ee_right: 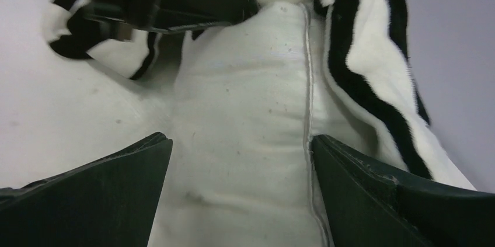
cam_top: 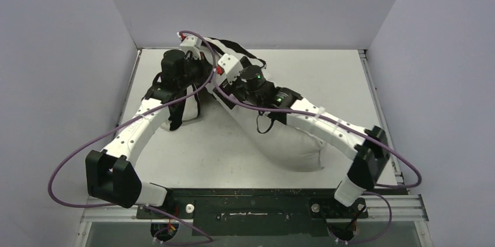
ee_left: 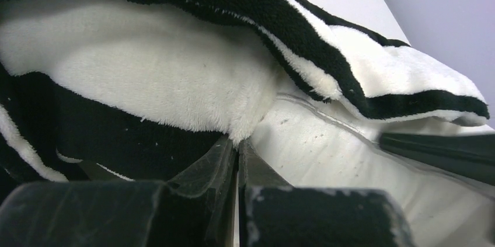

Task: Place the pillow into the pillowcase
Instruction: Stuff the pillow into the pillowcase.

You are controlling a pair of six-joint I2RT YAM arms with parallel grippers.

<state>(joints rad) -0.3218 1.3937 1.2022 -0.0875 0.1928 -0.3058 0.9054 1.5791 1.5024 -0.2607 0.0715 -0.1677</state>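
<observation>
Fleecy pillowcase (ee_left: 146,83) clenched in left end effector (ee_left: 238,145); right end effector (ee_right: 240,139) splayed over plump pillow (ee_right: 245,77).

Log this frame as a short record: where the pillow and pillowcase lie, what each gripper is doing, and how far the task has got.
pillow: on the table, running diagonally from near right toward far centre
pillowcase: bunched around the pillow's far end, part draped to the left
left gripper: shut on the pillowcase edge
right gripper: open, fingers either side of the pillow
progress: not done; the pillow's near end lies bare outside the pillowcase
</observation>
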